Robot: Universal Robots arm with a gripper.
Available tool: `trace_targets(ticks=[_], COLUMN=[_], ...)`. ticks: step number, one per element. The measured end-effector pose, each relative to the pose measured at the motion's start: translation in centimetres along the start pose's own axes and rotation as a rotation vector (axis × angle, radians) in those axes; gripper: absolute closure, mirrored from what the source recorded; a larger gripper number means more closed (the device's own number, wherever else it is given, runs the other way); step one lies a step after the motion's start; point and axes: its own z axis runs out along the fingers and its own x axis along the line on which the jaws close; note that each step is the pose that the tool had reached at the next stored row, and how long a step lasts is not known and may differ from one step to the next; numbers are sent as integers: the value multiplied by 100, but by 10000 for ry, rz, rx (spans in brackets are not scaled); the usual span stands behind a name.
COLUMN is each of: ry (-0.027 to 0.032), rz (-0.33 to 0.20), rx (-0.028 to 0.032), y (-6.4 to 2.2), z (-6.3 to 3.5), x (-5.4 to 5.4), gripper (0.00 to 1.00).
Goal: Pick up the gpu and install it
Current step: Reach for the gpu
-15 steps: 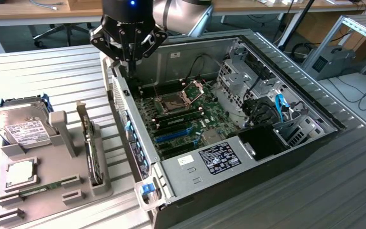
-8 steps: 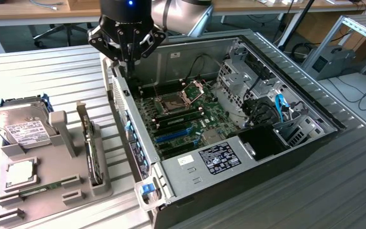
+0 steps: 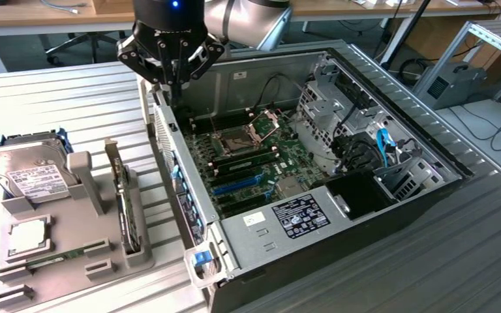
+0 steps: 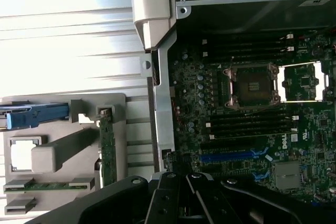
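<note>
**Ribbed metal bench (image 3: pixel 59 98), open case, gpu not yet lifted**

My gripper (image 3: pixel 174 77) hangs clenched on nothing, jaws pressed together. It sits over the wall of the open computer case (image 3: pixel 242 244) on the exterior view's left. Below me the motherboard (image 3: pixel 268 163) lies bare, blue slots unfilled. Further out to that left, well apart from me, the gpu (image 3: pixel 127 208) stands on edge in the gray holder (image 3: pixel 76 261), near the hard drive (image 3: pixel 29 173). My read: nothing done yet, and both pickup and install remain.

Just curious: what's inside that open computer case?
A green motherboard with a processor socket, blue slot and cables. The black box hides whatever lies under it.
</note>
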Motion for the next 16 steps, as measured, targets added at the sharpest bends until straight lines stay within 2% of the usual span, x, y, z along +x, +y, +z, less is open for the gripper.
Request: trace_targets(ticks=[16], ry=[0], rz=[0], rx=[0], y=[-4], z=[-1], x=[51], gripper=[89])
